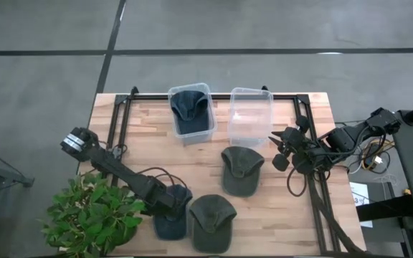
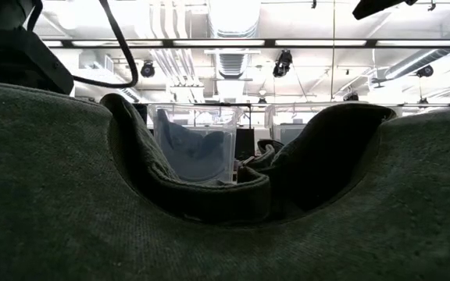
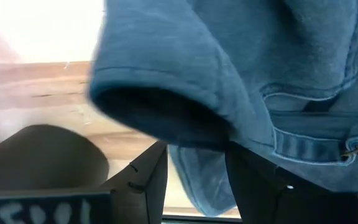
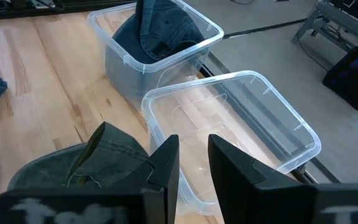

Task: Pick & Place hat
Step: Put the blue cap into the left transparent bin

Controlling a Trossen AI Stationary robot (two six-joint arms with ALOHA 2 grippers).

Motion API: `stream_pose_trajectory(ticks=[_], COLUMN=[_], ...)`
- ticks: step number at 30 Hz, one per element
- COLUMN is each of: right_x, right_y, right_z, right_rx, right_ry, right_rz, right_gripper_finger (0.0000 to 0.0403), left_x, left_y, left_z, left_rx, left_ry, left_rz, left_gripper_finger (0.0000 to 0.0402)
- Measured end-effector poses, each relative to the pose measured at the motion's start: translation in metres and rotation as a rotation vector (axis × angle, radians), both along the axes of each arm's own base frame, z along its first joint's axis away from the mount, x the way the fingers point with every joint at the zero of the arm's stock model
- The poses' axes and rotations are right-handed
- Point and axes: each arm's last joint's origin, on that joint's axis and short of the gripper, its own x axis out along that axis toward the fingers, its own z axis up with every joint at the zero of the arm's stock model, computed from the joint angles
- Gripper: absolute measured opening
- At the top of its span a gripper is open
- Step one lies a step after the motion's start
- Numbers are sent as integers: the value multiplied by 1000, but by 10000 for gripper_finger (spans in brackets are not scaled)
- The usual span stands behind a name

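Grey concrete floor (image 1: 49,43) crossed by dark seams, wooden table (image 1: 314,107) on it, leafy plant (image 1: 92,215) beside; bright ceiling strip lights (image 2: 233,43) and ducts overhead.

A pale wooden table (image 1: 120,136) holds two clear plastic bins; the left bin (image 1: 192,113) contains a dark blue cap, the right bin (image 1: 249,117) is beside it. Two olive caps (image 1: 241,170) lie nearer.

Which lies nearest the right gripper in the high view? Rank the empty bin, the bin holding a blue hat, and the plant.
1. Empty bin, just left of the right gripper.
2. Bin holding a blue hat, farther left at the back.
3. Plant, front left corner.
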Motion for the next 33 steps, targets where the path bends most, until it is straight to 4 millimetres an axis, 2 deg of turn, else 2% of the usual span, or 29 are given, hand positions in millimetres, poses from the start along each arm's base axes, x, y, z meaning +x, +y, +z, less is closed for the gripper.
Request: stream_pose_trajectory(ticks=[9, 12, 19, 26, 33], right_x=[0, 0, 0, 0, 0], right_y=[0, 0, 0, 0, 0], right_z=[0, 0, 0, 0, 0], right_rx=[-4, -8, -10, -19, -25], right_ry=[5, 8, 12, 19, 25], right_rz=[2, 5, 6, 13, 18], right_gripper_finger=[81, 77, 83, 84, 78], left_x=[2, 2, 3, -1, -19], left_y=[-1, -1, 0, 3, 20], left_z=[-5, -4, -1, 3, 29], left_rx=[4, 5, 27, 64, 238], left_ry=[-6, -7, -46, -46, -76], left_rz=[-24, -23, -25, -11, 94], left_gripper_finger=[142, 113, 12, 7, 7])
